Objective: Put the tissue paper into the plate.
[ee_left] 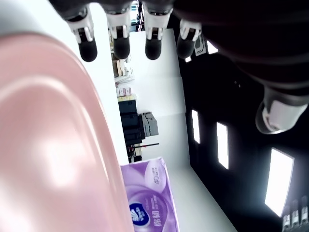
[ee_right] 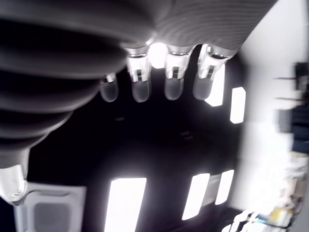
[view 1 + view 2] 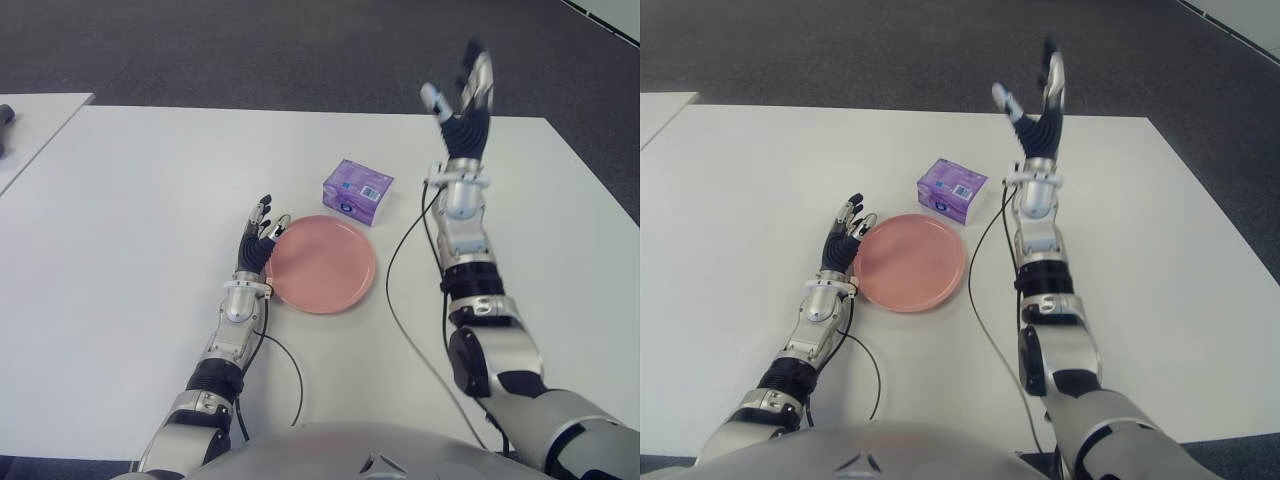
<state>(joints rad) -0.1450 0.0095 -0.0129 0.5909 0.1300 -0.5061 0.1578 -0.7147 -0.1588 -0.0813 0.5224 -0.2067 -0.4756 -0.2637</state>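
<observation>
A purple pack of tissue paper (image 3: 357,191) lies on the white table (image 3: 130,220), just behind the pink plate (image 3: 320,264) and touching none of my hands. My left hand (image 3: 262,232) sits at the plate's left rim with its fingers spread and nothing in them; its wrist view shows the plate (image 1: 43,159) and the tissue pack (image 1: 147,203) beyond it. My right hand (image 3: 462,95) is raised high above the table, right of and behind the pack, fingers extended and empty.
A black cable (image 3: 400,300) runs over the table between the plate and my right forearm. Another white table's corner (image 3: 30,115) shows at the far left. Dark carpet lies beyond the table's far edge.
</observation>
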